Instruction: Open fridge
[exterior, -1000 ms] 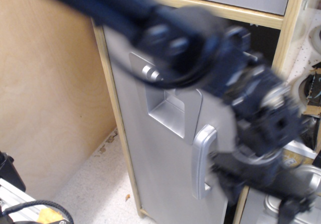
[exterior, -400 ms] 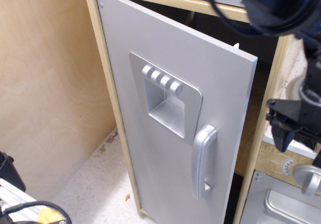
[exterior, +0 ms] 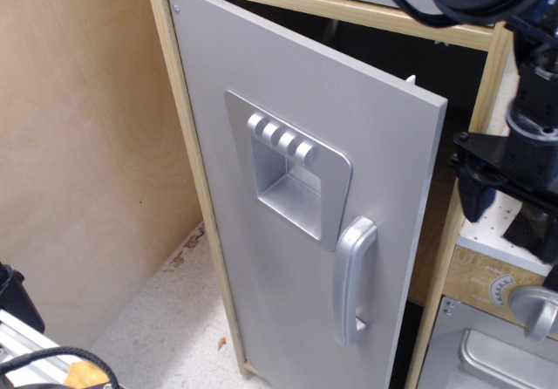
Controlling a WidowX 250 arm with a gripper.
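Note:
The fridge is a tall cabinet with a light wood frame. Its flat grey door stands swung partly open, with a dark gap along its right edge. The door carries a recessed silver four-knob dispenser panel and a vertical silver handle. My black gripper hangs at the right edge of the view, to the right of the door's free edge and clear of the handle. One finger points down. The jaws look spread and hold nothing. The arm's upper part crosses the top right corner.
A plywood wall stands close on the left. A speckled floor lies below it. The small silver oven door with a round knob sits at the lower right. Black cable and metal parts fill the lower left corner.
One second ago the arm blurred across the door by the handle. It has since pulled away right and upward, leaving the door ajar. In the last half second the gripper rose slightly.

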